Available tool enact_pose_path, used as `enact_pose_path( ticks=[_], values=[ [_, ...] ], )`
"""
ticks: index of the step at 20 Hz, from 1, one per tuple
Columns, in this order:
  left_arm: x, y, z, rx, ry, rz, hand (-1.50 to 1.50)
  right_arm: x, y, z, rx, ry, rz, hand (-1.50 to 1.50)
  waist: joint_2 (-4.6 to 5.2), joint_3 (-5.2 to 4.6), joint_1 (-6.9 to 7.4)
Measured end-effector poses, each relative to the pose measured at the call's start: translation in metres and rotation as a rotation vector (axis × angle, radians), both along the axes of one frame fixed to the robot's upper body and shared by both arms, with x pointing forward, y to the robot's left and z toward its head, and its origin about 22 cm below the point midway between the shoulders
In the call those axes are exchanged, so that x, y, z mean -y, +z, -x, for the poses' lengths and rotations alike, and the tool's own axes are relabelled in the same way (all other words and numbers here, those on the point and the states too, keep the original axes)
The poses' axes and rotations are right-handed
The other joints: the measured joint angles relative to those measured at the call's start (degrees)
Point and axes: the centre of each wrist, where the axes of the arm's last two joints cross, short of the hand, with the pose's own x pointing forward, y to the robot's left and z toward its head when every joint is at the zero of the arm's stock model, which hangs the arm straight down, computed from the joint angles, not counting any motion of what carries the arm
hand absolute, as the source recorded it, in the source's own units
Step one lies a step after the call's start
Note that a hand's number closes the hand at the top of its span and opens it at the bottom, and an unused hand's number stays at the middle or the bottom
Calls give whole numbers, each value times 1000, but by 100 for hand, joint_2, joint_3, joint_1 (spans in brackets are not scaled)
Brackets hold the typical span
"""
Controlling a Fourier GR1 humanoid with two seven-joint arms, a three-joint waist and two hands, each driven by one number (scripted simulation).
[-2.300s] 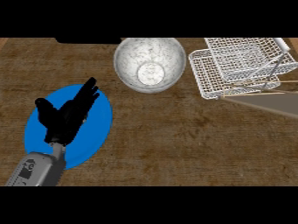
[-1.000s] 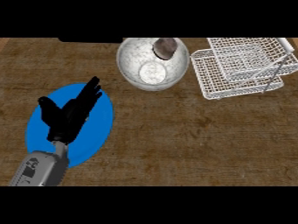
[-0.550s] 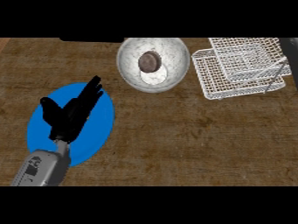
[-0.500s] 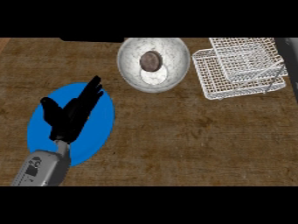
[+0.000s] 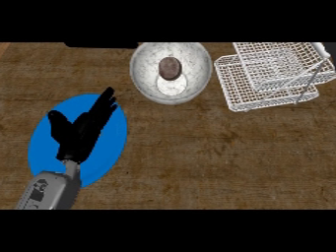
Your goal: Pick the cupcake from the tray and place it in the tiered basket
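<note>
Cupcake (image 5: 170, 68): one, in bowl (image 5: 147, 78) at 12 o'clock. One basket (image 5: 272, 74) at 2. Left hand (image 5: 80, 133) open-fingered over one blue plate (image 5: 109, 155).

Head view, single camera, steep downward look.
You see the counter (image 5: 221, 162) from above, at middle range; the left forearm (image 5: 52, 189) enters from the lower edge, the tiered basket (image 5: 272, 74) at upper right.

Evenly, softly lit from above. No glare on the brown tabletop (image 5: 199, 147). Only faint shadow under the wire basket (image 5: 272, 74). Dimmer at the far edge. Nothing blurred.
</note>
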Motion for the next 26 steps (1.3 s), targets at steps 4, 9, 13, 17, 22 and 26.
enact_pose_path(
  ticks=[4, 9, 13, 17, 22, 26],
  values=[
    [-6, -2, 4, -3, 15, 1, 0, 42, 4, 8, -27, -105, -68, -150, -28, 0, -80],
    [-13, -2, 6, -13, 36, -3, 0, 121, 5, 35, -76, -149, -63, -150, -58, 1, -189],
    [-16, -4, 8, -10, 41, -3, 0, 185, 8, 70, -102, -106, -26, -150, -63, 5, -231],
    [-20, -4, 7, -3, 47, 0, 0, 244, 12, 114, -136, -54, 11, -150, -67, 6, -260],
    [-14, -3, 7, -2, 43, 1, 0, 307, 21, 177, -159, -29, 33, -150, -42, 12, -208],
    [-15, -3, 6, 5, 35, -1, 0, 339, 23, 219, -165, -24, 35, -150, -29, 15, -157]
  ],
)
